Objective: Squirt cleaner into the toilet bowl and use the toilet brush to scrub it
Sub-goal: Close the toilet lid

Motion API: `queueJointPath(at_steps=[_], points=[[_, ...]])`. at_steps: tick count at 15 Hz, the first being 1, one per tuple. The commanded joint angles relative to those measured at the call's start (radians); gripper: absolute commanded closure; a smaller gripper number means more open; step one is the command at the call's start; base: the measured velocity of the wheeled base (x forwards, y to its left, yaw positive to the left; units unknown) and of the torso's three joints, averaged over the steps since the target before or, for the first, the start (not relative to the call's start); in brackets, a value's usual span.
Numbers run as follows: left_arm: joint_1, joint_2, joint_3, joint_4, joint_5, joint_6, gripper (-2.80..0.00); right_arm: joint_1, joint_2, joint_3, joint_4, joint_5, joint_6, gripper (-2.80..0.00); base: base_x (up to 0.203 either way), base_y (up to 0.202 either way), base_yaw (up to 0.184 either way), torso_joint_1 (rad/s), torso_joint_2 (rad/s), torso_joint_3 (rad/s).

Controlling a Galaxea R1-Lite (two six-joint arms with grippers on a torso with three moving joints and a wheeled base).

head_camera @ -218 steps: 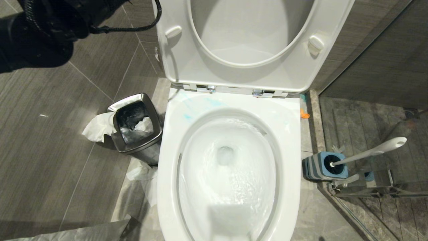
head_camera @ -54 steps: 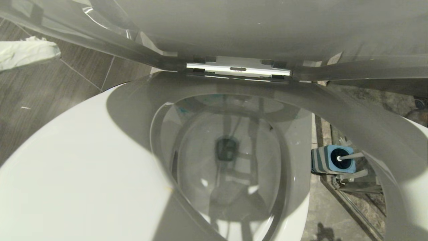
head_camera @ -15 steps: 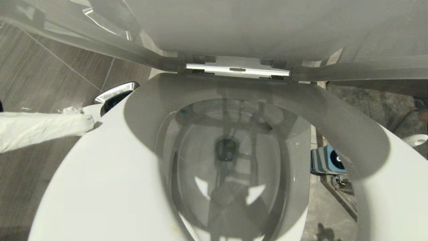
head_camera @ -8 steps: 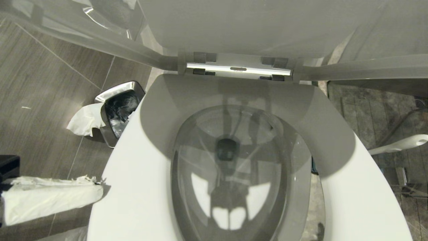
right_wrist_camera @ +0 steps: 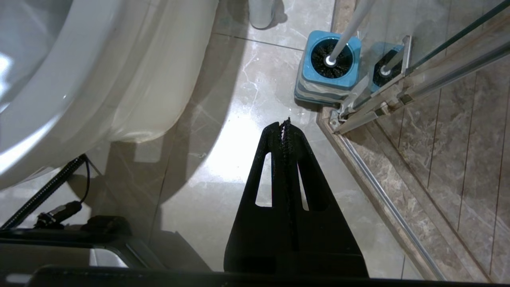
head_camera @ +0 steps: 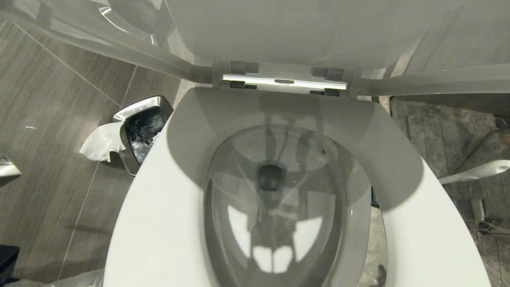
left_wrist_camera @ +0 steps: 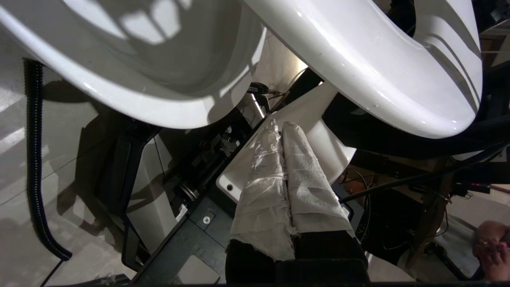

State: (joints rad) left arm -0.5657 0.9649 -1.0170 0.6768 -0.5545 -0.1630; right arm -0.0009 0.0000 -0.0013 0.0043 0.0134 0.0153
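Our right hand, fingers pressed together and empty, hangs near the toilet brush at one o'clock; its handle slants toward one o'clock.

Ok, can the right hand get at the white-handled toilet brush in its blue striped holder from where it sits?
Probably yes. The right hand, shut and empty, hangs over bare floor tile beside the white toilet bowl, with nothing between it and the toilet brush. The glass shower door frame crowds the holder's far side, so approach from the bowl side.
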Motion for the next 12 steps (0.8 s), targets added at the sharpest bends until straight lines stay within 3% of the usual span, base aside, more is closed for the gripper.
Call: queueJointPath(at_steps=[1, 5, 12], points=[[0.0, -0.011, 0.0, 0.003, -0.004, 0.0, 0.0, 0.0, 0.001, 0.0, 0.0, 0.0, 0.0, 0.0, 0.0, 0.0, 0.0, 0.0, 0.0, 0.0], [0.0, -0.038, -0.012, -0.016, 0.024, 0.003, 0.0, 0.0, 0.0, 0.0, 0.0, 0.0, 0.0, 0.0, 0.0, 0.0, 0.0, 0.0, 0.0, 0.0], [0.0, -0.049, -0.009, -0.308, 0.049, 0.003, 0.0, -0.001, 0.001, 0.0, 0.0, 0.0, 0.0, 0.0, 0.0, 0.0, 0.0, 0.0, 0.0, 0.0]])
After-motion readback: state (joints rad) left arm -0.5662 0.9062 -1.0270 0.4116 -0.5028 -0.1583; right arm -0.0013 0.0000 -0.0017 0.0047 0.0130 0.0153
